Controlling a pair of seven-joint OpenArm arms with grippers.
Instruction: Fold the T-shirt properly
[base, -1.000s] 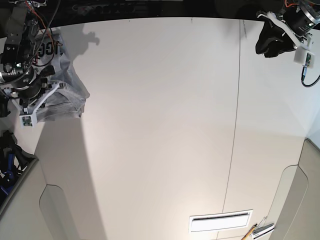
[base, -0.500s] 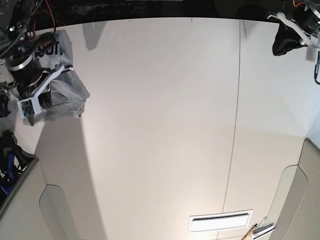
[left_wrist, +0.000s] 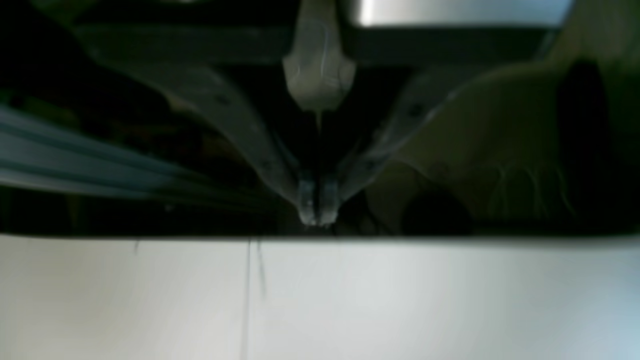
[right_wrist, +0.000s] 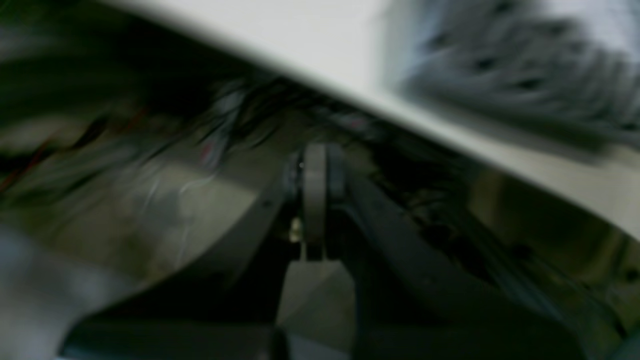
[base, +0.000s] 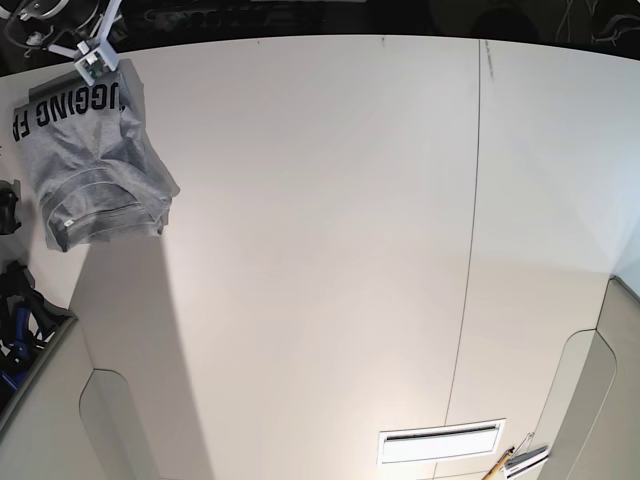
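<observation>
- Base view: one T-shirt (base: 95, 160), grey and folded into a compact bundle, lay at the far left corner of the white table (base: 330, 250). Black block letters ran across its far edge; "GGING F" could be read, the rest cut off by the fold and the frame edge. The ribbed collar showed at the bundle's near side.
- Base view, count: one shirt, one table, and only a white tip of the right arm (base: 90, 55) at the top left corner, just beyond the shirt's far edge. One slotted white panel (base: 440, 443) sat in the near right of the table, with a small wooden-handled tool (base: 498, 466) beside it.
- Base view, change: a second before, the right arm had hung over the shirt and hidden most of it, and the left arm had been at the far right corner. Now the shirt lay uncovered, the right arm had drawn back almost out of frame, and the left arm had left the frame altogether.
- Left wrist view: the left gripper (left_wrist: 316, 212) was blurred but its two fingers met at the tips, pinched together on nothing, above the table's far edge. No writing could be read.
- Right wrist view: heavily blurred. The right gripper (right_wrist: 314, 200) had its fingers pressed together and empty. A grey smear at the upper right was the shirt on the table, apart from the gripper. No lettering was legible.
</observation>
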